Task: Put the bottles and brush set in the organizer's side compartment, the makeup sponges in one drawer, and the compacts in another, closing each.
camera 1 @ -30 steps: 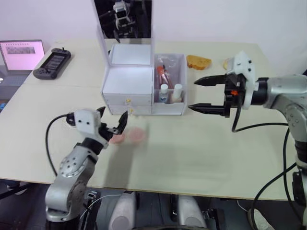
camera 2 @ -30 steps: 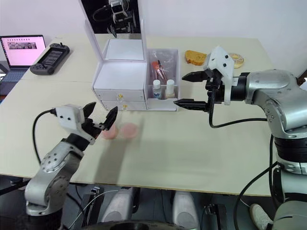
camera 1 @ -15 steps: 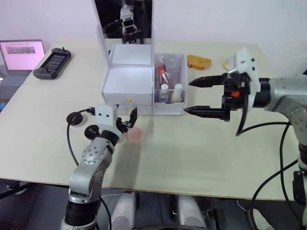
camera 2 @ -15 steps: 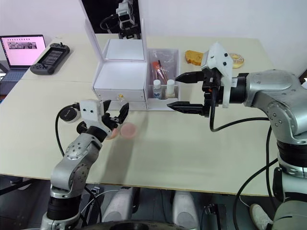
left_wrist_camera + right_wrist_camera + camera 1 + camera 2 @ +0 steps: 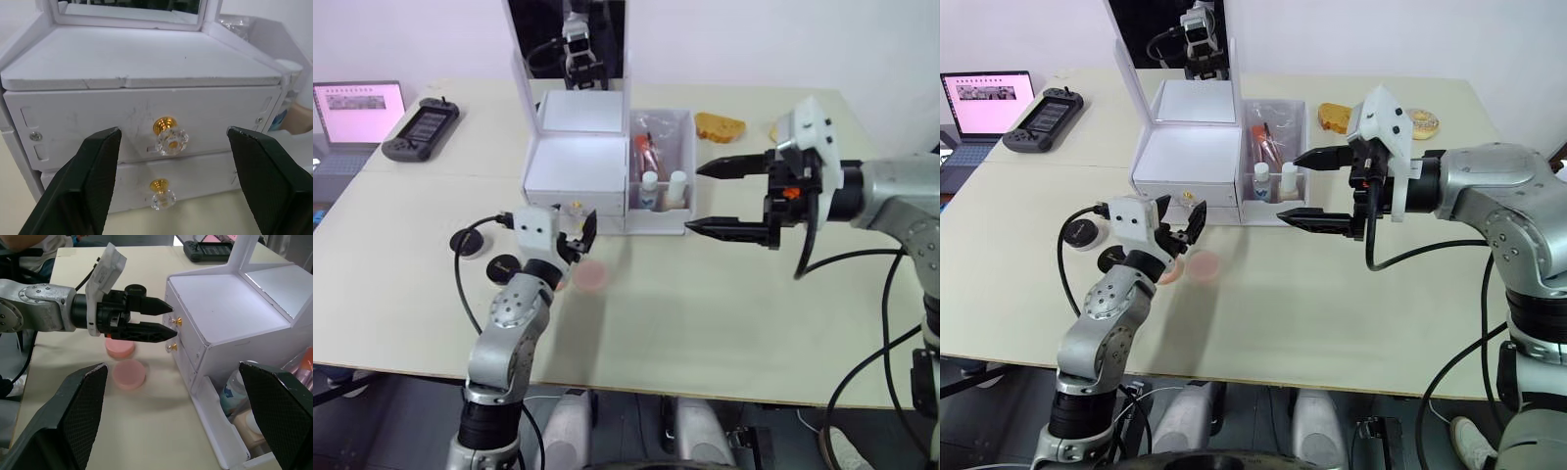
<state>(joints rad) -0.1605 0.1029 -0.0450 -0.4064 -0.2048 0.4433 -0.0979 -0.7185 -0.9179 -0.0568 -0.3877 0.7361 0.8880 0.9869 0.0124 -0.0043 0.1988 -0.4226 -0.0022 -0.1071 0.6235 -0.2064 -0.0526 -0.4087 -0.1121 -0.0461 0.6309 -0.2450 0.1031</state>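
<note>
The left gripper (image 5: 171, 161) is hanging wide open, holding nothing, right in front of the top gold knob (image 5: 169, 138) on the white organizer (image 5: 576, 171). The right gripper (image 5: 713, 197) is open too, beside the side compartment (image 5: 668, 221) with the bottles (image 5: 661, 186) and brush set (image 5: 646, 152) inside. Two pink makeup sponges (image 5: 128, 373) are lying on the table (image 5: 705, 313) near the drawers.

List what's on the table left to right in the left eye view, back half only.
Laptop → game console → organizer → side compartment → bread slice

left gripper (image 5: 171, 161) moved from sponges (image 5: 590, 277) to organizer (image 5: 576, 171) drawer front.
</note>
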